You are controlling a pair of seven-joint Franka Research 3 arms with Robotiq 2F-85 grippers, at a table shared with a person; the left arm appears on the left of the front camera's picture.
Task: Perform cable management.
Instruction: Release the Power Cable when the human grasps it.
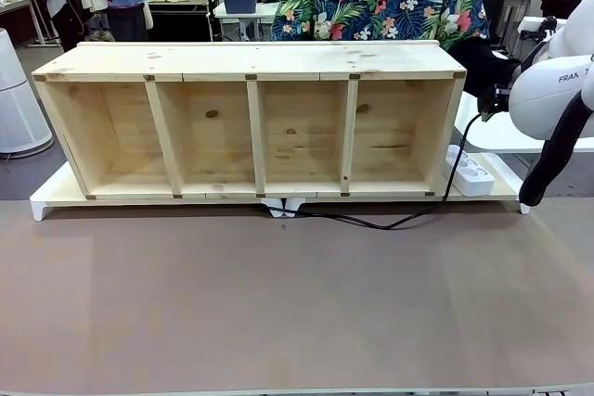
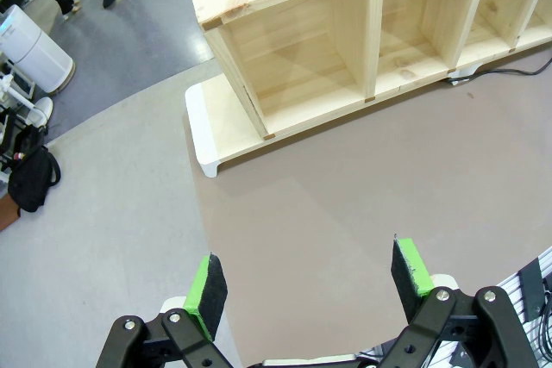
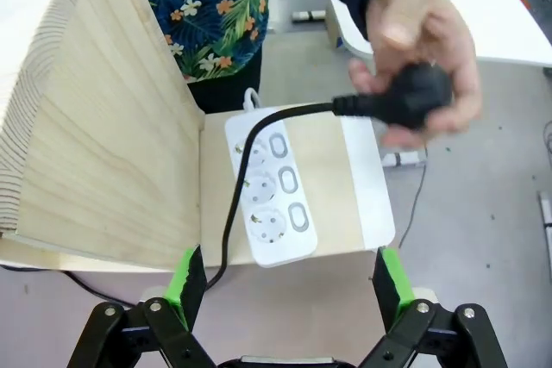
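At the right end of the wooden shelf (image 1: pixel 251 127), a person's hand (image 3: pixel 420 49) holds the black plug (image 3: pixel 417 92) of the cable (image 3: pixel 233 204) up in front of my right gripper (image 3: pixel 283 286), whose green pads stand wide apart with nothing between them. From the plug the cable runs sideways, then drops down past the white power strip (image 3: pixel 269 187) lying on the pale wooden board (image 3: pixel 366 187) beside the shelf, and passes close by one of my pads. Seen from the front, the cable carries on along the brown table (image 1: pixel 278 312), curving leftward under the shelf's near edge. The plug sits ahead of the right gripper and slightly off to one side, its long axis lying crosswise to my fingers. My left gripper (image 2: pixel 309 286) hangs wide and empty over the table near the shelf's far left end, well apart from the cable. I judge the right arm the nearer one for taking the plug.
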